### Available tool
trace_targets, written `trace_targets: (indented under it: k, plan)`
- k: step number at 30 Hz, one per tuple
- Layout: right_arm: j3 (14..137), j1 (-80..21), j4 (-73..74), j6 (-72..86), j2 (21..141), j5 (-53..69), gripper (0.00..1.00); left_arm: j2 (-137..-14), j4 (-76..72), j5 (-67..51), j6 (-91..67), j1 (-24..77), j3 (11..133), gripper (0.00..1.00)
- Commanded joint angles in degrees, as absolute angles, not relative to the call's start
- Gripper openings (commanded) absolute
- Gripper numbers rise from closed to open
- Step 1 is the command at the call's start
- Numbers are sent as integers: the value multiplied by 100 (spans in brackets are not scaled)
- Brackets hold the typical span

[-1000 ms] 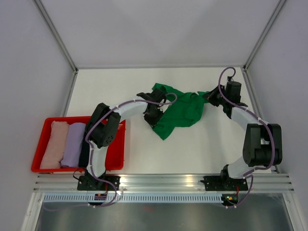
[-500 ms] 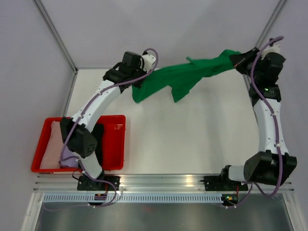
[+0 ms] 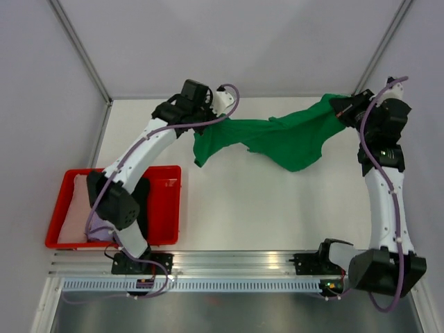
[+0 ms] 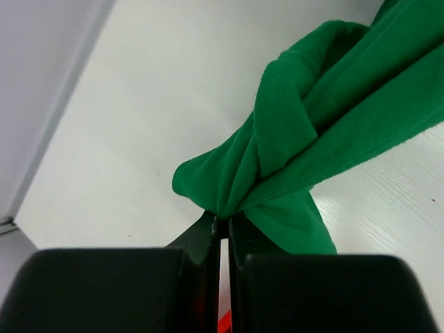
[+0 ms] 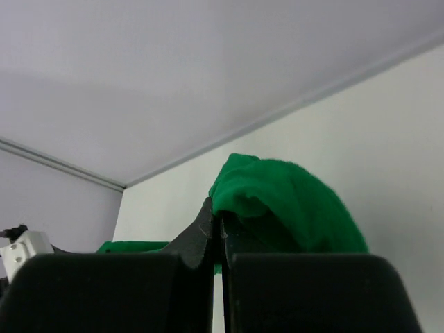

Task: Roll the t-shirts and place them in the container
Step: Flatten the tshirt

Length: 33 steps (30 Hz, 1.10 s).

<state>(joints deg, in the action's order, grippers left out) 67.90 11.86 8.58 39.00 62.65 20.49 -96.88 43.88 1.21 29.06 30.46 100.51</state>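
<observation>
**On white table (image 3: 243, 208), two arms hold green shirt aloft**

A white table walled in pale grey panels is the setting as the green t-shirt (image 3: 277, 139) hangs strung between both arms, well beyond the red tray (image 3: 165, 208) and off to its right, toward the back wall. The left gripper (image 3: 223, 119), out past the tray's far right corner, has its jaws pressed together on a twisted bunch of fabric. The right gripper (image 3: 341, 105), much farther from the tray on the same side, is likewise clamped on a bunched edge. The cloth sags between them; whether its lowest fold touches the table cannot be told. A pale pink t-shirt (image 3: 71, 211) lies rolled at the tray's left end, with the left arm covering most of what sits beside it.

The shirt is gathered, not flat, so the roll looks some way off. The risk from here is in the lay-down. The twist at the left grip may carry into the fabric and leave it creased or doubled on the table. Either thin pinch may also slip if the arms draw farther apart, dropping one end in a heap.
</observation>
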Motion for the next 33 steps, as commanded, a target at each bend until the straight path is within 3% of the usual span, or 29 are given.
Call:
trace_targets:
  k: [1,6,9,11,14,17,18,19,20,22,33]
  plan:
    - [6767,1187,353,4200,7080,2101,0,-10395,4535,183,3155,3015,10545,2]
    - [8501,845,333,4017,8637,2092,0,-11800,4579,808,3278,2953,12439,2]
    - [9742,703,834,3929,9535,2136,0,-12102,4570,1142,3532,2909,13024,2]
    - [9861,703,862,3885,9624,2040,0,-12094,4570,1362,3630,2927,13088,2]
    - [8986,712,573,3788,9098,1768,0,-11761,4579,925,3673,3084,11992,2]
    - [7536,721,230,3867,8570,1670,0,-11330,4649,300,4147,3618,10300,12]
    - [6914,721,150,3928,8500,1661,0,-11268,4754,64,4331,3769,9927,21]
    - [6647,729,62,3981,8464,1661,0,-11233,4885,-112,4368,3918,9697,47]
    - [6453,747,44,3999,8490,1687,0,-11259,5043,-262,4377,4120,9555,58]
    - [6137,808,-123,3973,8604,1802,0,-11346,5519,-526,4132,4157,9562,67]
    - [6091,817,-123,3753,8675,1696,0,-11433,5687,-26,3419,3587,9677,67]
